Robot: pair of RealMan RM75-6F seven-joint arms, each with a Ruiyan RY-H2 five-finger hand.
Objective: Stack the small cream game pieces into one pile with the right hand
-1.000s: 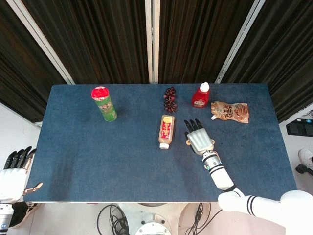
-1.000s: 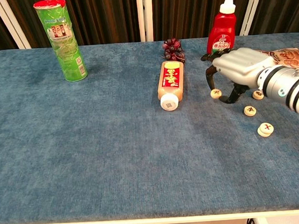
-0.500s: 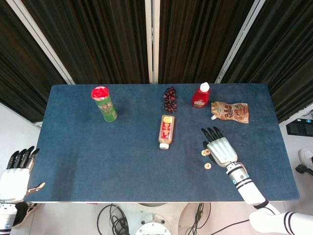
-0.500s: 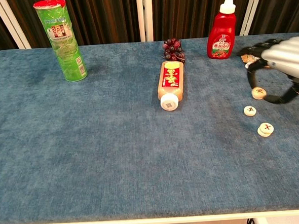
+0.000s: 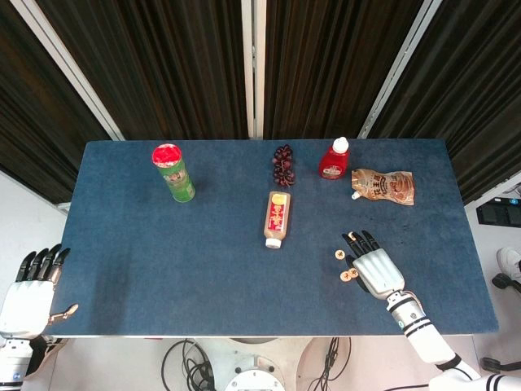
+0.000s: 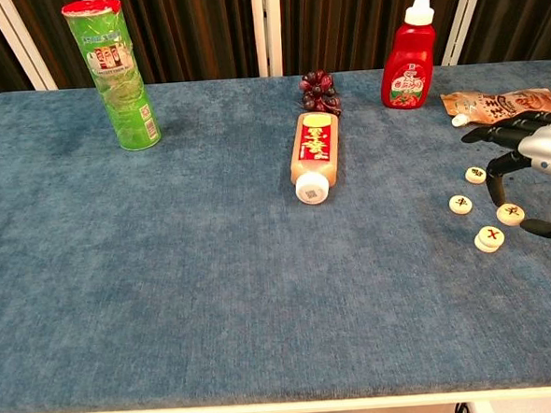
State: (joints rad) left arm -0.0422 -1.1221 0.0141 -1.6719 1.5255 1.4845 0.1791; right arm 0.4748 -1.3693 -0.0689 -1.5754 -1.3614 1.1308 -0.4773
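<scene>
Several small cream game pieces with red or dark marks lie at the table's right side: one [image 6: 476, 174] farthest back, one [image 6: 460, 205] in the middle, one [image 6: 489, 238] nearest the front. A further piece [image 6: 511, 214] sits under my right hand [image 6: 537, 153], between a downward-curled finger and the thumb; whether it is pinched or lying on the cloth is unclear. The head view shows two pieces [image 5: 339, 254] [image 5: 346, 276] just left of the right hand [image 5: 376, 270]. My left hand [image 5: 28, 292] hangs off the table's front left corner, fingers apart, empty.
A bottle [image 6: 314, 155] lies on its side mid-table, with dark grapes [image 6: 318, 91] behind it. A red sauce bottle [image 6: 409, 58] and a snack pouch [image 6: 499, 105] stand behind the pieces. A green can [image 6: 118, 74] is at the far left. The table's right edge is near the hand.
My right hand moved right and toward the front edge. The piece that lay beside the lying bottle now sits under the hand, near the other pieces. The left hand barely shifted.
</scene>
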